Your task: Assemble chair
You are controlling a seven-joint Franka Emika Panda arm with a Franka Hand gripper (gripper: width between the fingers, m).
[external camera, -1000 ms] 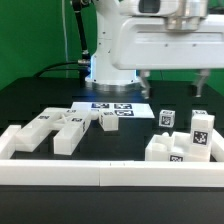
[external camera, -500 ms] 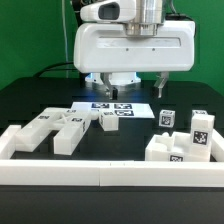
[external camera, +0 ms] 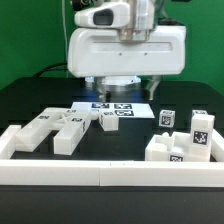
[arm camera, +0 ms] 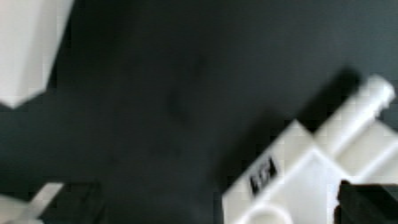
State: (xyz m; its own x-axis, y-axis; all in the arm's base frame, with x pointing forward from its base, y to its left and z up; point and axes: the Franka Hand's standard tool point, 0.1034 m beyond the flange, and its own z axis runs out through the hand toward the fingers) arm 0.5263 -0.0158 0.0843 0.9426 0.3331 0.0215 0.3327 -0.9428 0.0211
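Observation:
The chair is in loose white tagged parts. In the exterior view, one cluster of slabs and bars (external camera: 62, 127) lies at the left, with a small block (external camera: 110, 121) beside it. A second cluster (external camera: 178, 148) with tagged cubes (external camera: 201, 128) stands at the right. My gripper (external camera: 122, 90) hangs open above the table, in front of the marker board (external camera: 112, 107), holding nothing. The blurred wrist view shows a white tagged part (arm camera: 329, 150) on the dark table.
A long low white border rail (external camera: 100, 172) runs along the front, turning up at the left end (external camera: 12, 140). The robot base (external camera: 118, 78) stands behind the marker board. A white surface (arm camera: 25, 50) fills one corner of the wrist view.
The gripper has swung from the exterior view's right toward its left, now in front of the marker board. Its jaws stayed open. The parts have not moved.

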